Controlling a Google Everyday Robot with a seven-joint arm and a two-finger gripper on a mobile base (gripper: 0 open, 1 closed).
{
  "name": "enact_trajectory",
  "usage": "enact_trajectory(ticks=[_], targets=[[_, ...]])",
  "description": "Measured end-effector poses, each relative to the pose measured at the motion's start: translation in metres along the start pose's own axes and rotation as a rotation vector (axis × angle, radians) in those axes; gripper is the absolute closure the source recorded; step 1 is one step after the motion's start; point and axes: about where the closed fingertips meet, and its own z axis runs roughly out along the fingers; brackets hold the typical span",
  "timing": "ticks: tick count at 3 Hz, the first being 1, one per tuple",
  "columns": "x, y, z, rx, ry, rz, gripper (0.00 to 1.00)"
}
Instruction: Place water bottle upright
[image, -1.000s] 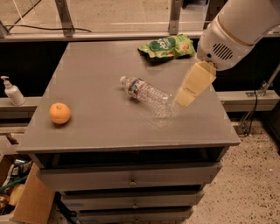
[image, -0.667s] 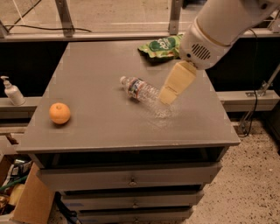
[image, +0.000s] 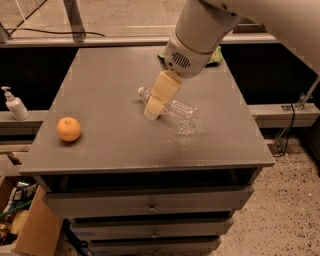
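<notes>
The water bottle (image: 179, 112) is clear ribbed plastic and lies on its side near the middle of the grey table (image: 110, 130), its cap end pointing to the back left. The gripper (image: 152, 113), cream coloured on a white arm, reaches down from the upper right. It hangs over the bottle's label and hides it. The bottle's body shows to the right of the gripper.
An orange (image: 69, 129) sits at the table's left front. A green bag (image: 216, 55) lies at the back, mostly behind the arm. A white pump dispenser (image: 14, 104) stands on a ledge to the left. Drawers are below the tabletop, a cardboard box (image: 27, 235) at lower left.
The arm and gripper have moved left and down, from beside the bottle's right end to over its label. The bottle and orange have not moved.
</notes>
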Motion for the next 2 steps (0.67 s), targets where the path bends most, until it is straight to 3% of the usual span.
enact_trajectory(ticks=[2], targets=[[-0.020, -0.034, 0.047, -0.001, 0.070, 0.077, 0.00]])
